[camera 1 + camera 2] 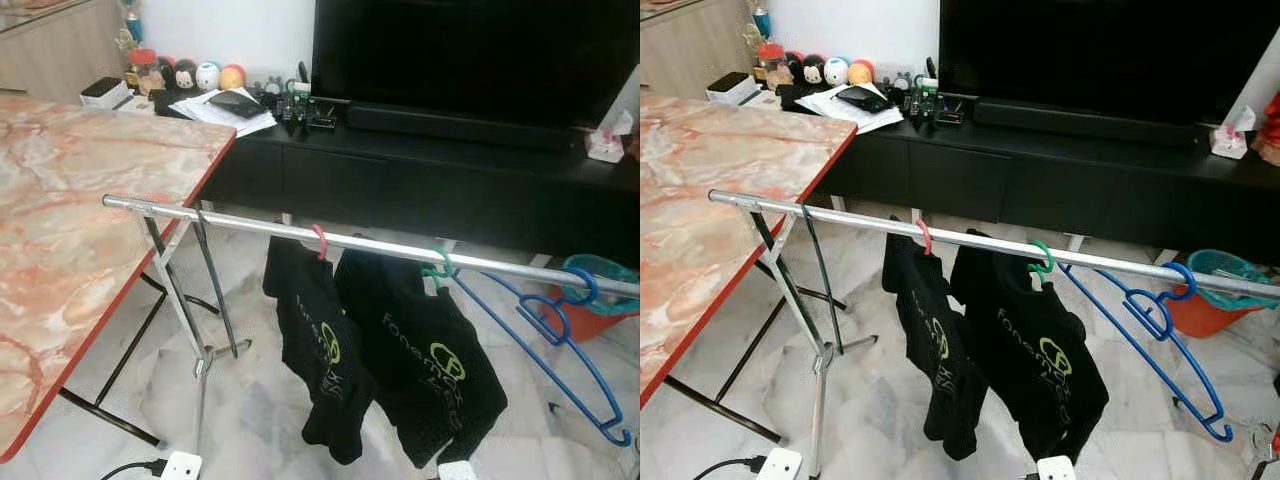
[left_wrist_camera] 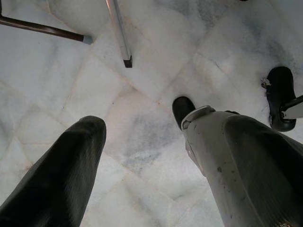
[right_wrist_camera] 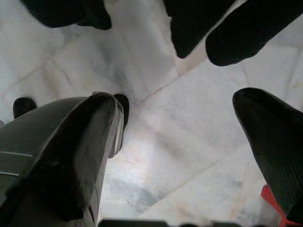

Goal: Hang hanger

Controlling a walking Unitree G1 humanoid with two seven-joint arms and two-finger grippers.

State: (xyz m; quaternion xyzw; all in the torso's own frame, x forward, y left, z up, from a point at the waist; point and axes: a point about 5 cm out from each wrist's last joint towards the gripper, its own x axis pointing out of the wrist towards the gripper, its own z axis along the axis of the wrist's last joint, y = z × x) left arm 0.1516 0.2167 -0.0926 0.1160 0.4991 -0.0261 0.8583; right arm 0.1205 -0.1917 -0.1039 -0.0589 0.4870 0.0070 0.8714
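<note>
Left eye view: a blue hanger (image 1: 560, 330) is hanging at right frame on the rail (image 1: 370, 243), beside two black shirts (image 1: 385, 350). Left wrist view: the left gripper (image 2: 142, 156) is pointing at floor (image 2: 151, 75), fingers spread. Right wrist view: the right gripper (image 3: 189, 156) is likewise spread, empty.

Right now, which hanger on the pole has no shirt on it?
The blue hanger, at the rail's right end. The pink hanger and green hanger each carry a black shirt; it hangs bare.
</note>
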